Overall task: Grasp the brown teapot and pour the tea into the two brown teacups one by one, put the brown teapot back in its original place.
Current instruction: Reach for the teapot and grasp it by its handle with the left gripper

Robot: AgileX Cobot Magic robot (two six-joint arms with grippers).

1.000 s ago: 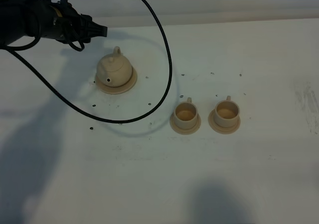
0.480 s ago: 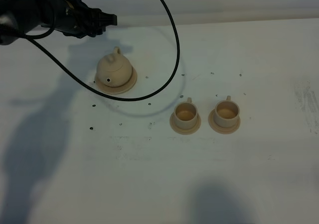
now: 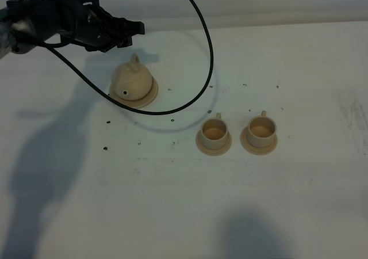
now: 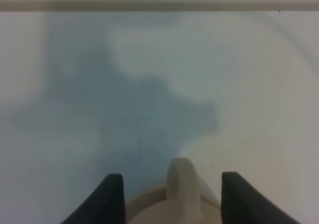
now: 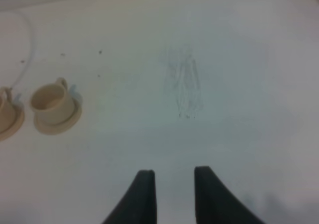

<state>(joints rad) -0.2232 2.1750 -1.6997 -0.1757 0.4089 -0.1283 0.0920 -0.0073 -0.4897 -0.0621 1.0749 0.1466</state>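
teapot (image 3: pixel 132 82): squat, beige, lidded, upright on round saucer (image 3: pixel 151 96), handle at far side | near teacup (image 3: pixel 213 133), far teacup (image 3: pixel 261 129): small, beige, upright on saucers, side by side, well apart from teapot

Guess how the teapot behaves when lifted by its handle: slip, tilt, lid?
Probably rigid and breakable: the teapot looks ceramic. The thin loop handle is smooth and rounded, so it may swivel spout-down between the jaws. The lid looks merely seated, so it could slide off in a steep pour.
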